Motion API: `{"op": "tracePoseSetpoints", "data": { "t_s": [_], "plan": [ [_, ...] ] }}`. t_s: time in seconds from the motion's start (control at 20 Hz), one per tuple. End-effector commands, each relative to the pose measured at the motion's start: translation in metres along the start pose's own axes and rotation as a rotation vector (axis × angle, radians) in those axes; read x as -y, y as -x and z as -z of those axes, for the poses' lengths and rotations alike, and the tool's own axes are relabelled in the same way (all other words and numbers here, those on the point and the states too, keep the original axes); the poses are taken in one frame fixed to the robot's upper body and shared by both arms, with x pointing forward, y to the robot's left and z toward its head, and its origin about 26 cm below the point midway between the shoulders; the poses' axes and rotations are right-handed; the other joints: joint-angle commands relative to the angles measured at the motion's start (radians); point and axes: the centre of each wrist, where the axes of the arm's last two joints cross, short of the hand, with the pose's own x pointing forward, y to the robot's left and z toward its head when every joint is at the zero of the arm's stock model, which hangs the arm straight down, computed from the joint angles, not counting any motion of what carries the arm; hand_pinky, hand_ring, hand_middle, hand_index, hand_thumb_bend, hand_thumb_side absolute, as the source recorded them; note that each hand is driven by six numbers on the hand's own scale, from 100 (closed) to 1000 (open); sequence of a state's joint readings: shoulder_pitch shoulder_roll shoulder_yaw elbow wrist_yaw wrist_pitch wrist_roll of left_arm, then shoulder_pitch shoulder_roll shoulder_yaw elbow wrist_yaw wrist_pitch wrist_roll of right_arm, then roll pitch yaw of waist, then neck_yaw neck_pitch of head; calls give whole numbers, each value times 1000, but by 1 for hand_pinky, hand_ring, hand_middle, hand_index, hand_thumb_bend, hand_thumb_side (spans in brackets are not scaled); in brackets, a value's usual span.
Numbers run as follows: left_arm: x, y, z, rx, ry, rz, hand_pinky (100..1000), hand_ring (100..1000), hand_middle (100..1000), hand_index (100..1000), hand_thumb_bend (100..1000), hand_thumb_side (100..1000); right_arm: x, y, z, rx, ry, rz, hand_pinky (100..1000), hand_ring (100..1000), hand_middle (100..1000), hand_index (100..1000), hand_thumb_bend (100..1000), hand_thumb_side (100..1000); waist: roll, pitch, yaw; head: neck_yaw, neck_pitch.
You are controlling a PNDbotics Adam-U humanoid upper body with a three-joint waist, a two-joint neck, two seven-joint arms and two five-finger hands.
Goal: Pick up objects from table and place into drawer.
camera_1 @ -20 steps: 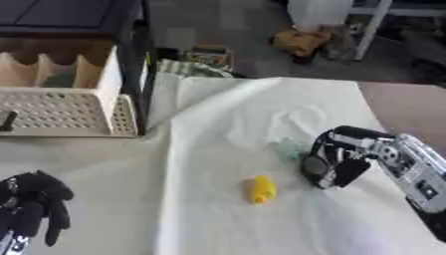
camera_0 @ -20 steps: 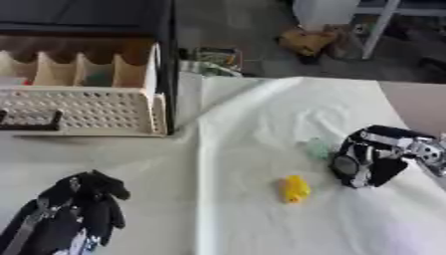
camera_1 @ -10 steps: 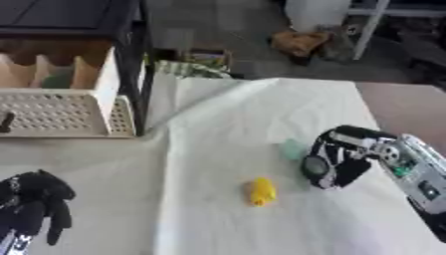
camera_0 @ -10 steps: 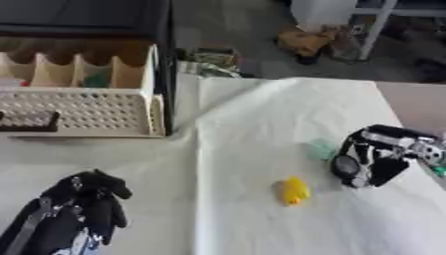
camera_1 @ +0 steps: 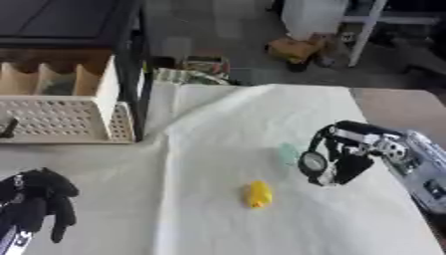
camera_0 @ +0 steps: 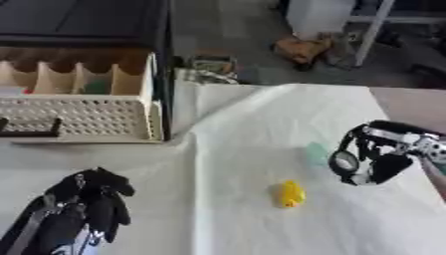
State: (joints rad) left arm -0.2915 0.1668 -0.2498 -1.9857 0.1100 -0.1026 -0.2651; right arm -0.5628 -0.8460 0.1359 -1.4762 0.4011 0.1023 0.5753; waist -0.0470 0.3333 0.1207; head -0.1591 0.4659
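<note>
In the left eye view the yellow piece (camera_0: 291,193) lies on the white cloth of the desk (camera_0: 235,114), near the right hand (camera_0: 370,159), with a pale green piece (camera_0: 315,152) just beside that hand's curled fingers, which appear to hold a round, black-rimmed object. Both pieces look small and light, likely rigid plastic; I judge the yellow one best pinched across its narrow sides, though it could skid on the cloth. The drawer (camera_0: 83,102) stands open at far left, its left part cut off. The left hand (camera_0: 87,199) is held up at left, fingers curled and empty. In the right eye view the green piece (camera_1: 288,154) is faint, and its shape cannot be made out; the drawer's contents are mostly hidden by dividers.
</note>
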Motion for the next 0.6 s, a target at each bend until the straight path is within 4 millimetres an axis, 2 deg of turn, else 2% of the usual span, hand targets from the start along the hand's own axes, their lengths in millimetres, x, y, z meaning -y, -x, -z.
{"op": "tracePoseSetpoints", "data": {
  "t_s": [0.05,0.4,0.6],
  "plan": [
    [-4,-5,1,14,-1,9,231,439,572,719,100,430,27,-9,-17,24,73,-25,408,559,167,641,446,242,0,-26,-4,8,3],
    [-6,-5,0,13,-3,4,232,440,572,719,100,439,47,-32,-34,103,150,-21,402,550,103,632,461,272,-3,-34,-11,15,5],
    [-6,-6,0,11,-3,2,233,441,573,718,100,448,57,-44,-42,139,180,-30,413,548,100,630,462,286,-7,-38,-14,18,6]
  ]
}}
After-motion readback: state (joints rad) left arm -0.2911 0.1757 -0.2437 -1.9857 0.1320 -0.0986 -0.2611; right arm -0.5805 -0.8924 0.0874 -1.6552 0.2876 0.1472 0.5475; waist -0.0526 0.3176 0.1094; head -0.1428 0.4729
